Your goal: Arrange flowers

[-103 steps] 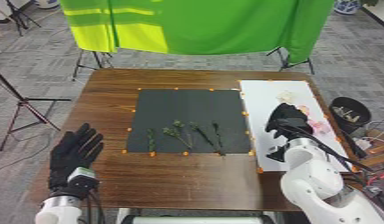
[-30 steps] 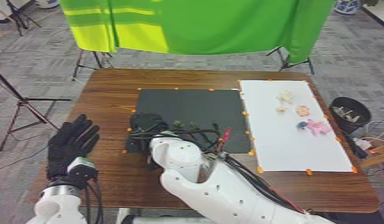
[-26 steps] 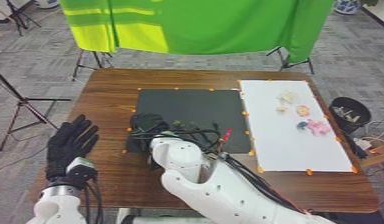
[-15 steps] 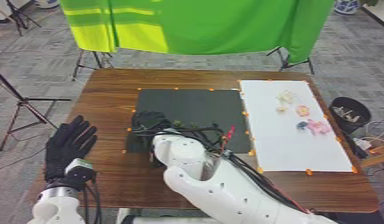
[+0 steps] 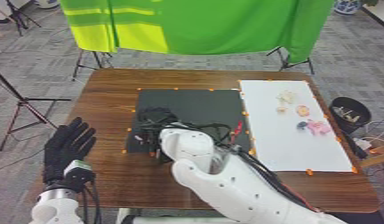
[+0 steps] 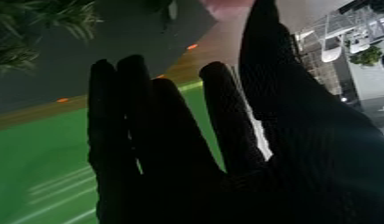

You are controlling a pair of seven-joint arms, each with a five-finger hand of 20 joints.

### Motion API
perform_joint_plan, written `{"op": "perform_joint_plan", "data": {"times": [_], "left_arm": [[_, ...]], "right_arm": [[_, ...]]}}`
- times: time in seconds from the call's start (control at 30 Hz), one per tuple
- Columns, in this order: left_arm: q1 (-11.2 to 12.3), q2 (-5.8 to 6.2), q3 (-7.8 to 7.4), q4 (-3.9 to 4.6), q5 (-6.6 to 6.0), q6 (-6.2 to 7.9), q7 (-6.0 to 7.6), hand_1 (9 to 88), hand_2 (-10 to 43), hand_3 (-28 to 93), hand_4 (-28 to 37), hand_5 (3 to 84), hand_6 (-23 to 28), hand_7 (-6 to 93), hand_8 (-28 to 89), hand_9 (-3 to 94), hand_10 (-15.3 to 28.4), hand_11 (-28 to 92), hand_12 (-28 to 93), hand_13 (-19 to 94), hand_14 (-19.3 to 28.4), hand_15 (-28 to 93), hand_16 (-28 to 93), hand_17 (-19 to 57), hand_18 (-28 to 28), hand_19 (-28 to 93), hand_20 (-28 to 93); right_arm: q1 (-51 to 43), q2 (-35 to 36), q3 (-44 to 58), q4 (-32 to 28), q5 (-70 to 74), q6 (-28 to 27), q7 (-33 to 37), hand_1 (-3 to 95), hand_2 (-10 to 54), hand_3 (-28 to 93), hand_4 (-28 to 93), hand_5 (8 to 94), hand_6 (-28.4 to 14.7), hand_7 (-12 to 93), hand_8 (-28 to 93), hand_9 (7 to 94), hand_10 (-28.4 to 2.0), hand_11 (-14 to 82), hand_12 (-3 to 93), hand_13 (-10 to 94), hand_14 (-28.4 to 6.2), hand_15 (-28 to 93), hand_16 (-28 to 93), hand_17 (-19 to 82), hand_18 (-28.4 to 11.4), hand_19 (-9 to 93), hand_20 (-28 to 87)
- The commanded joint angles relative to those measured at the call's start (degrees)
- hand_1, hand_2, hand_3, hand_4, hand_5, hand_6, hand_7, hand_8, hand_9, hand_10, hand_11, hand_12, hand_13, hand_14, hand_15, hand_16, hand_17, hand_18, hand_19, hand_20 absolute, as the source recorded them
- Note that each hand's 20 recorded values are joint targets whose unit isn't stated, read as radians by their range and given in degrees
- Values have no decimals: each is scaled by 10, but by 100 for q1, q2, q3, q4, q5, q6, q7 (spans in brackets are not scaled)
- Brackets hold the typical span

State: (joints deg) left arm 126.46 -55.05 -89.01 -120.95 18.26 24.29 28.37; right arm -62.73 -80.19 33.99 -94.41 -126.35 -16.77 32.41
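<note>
Listed: black-gloved right hand (image 5: 156, 116), fingers (image 6: 226, 112) straight, over dark rectangular mat (image 5: 202, 106), near green leafy sprigs (image 6: 68, 14); pink-petalled flower (image 5: 318, 128) on white rectangular board (image 5: 291, 152). Risked dragging sprigs askew, through loose black arm cables (image 5: 267, 171) or low fingertips.

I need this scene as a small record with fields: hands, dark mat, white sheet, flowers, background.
left robot hand: open, at the table's left side
right robot hand: fingers straight, over the dark mat
dark mat: greenery against it
white sheet: right of the mat
flowers: pink flower, peach flower, on the sheet
background: green cloth
</note>
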Motion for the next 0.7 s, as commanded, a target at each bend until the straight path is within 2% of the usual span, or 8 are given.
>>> {"op": "perform_joint_plan", "data": {"times": [0.03,0.13,0.27,0.3,0.37,0.53,0.7], "left_arm": [[34,-167,-44,12,73,-267,-122,309,161,703,-283,423,103,167,-94,336,159,324,105,255,172,476,-97,-67,158,404,89],[14,-183,-44,9,113,-346,-171,307,162,702,-283,425,102,167,-94,338,159,322,103,256,172,474,-97,-67,159,402,89],[34,-177,-54,-13,101,-402,-90,305,163,702,-283,427,102,166,-93,342,159,318,99,257,172,470,-98,-67,159,400,89],[69,-178,-81,-36,111,-382,-116,305,163,702,-283,427,102,165,-93,342,159,318,99,257,172,469,-97,-67,158,399,89],[122,-181,-118,-46,85,-401,-55,304,163,701,-283,429,102,164,-93,343,158,316,99,257,172,468,-97,-67,158,399,89],[184,-176,-169,-77,66,-398,11,302,163,703,-283,429,102,164,-91,344,158,311,99,258,172,465,-96,-67,158,398,90],[166,-195,-149,-73,61,-431,16,301,162,704,-283,430,102,162,-91,345,158,308,101,258,172,463,-94,-67,158,396,91]], "right_arm": [[-172,915,714,-874,125,661,150,416,-95,860,-283,439,-59,162,-134,370,-205,93,126,350,-179,282,133,150,-210,591,176],[-395,1428,1147,-1157,195,1085,382,400,-95,855,-283,442,-60,161,-133,373,-206,93,126,348,-181,278,134,150,-211,591,176],[-828,2081,1853,-1371,300,1420,592,393,-95,840,-283,450,-64,154,-130,382,-206,93,126,352,-183,277,136,153,-211,593,175],[-957,2207,2010,-1367,293,1478,690,392,-95,837,-283,451,-65,153,-128,384,-207,92,125,352,-183,276,137,153,-210,593,175],[-1155,2433,2318,-1329,334,1516,813,390,-95,834,-283,453,-65,153,-126,387,-205,93,125,353,-182,274,137,153,-210,594,174],[-1599,2821,2917,-1226,305,1440,1099,407,-95,832,-283,459,-63,156,-125,395,-196,93,122,359,-177,250,134,154,-209,589,171],[-1818,2991,3240,-1135,327,983,1272,442,-95,841,-282,470,-51,168,-131,413,-180,95,118,374,-159,212,130,162,-207,584,170]]}}
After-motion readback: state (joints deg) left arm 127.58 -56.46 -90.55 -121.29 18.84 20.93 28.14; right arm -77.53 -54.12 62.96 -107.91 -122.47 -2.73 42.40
